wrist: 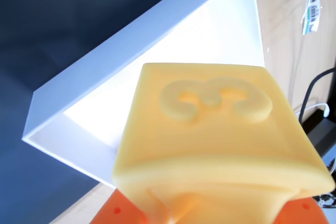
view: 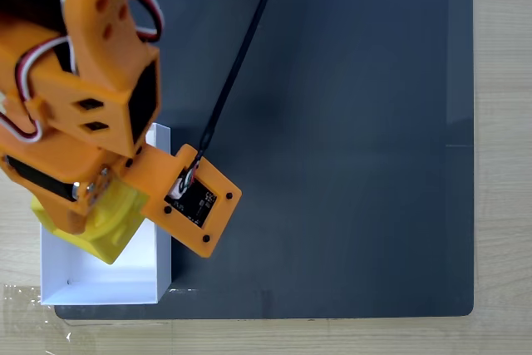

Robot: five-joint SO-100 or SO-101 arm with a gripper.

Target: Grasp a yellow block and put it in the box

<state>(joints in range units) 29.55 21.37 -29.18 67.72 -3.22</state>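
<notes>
Yellow block (wrist: 210, 145) sits closest to the wrist lens, embossed 3 facing up, pincer (view: 87, 222) clenched on it. Fixed view puts it over the box (view: 158, 205), partly inside its white walls. Transport step looks nearly done. Next move likely: lower slightly, release, lift clear of the thin wall.

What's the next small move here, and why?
Probably open the pincer to release. In the fixed view the yellow block sits over the white box, inside its walls. The wrist view shows the block with the box floor right behind it. How high it hangs is unclear.
</notes>
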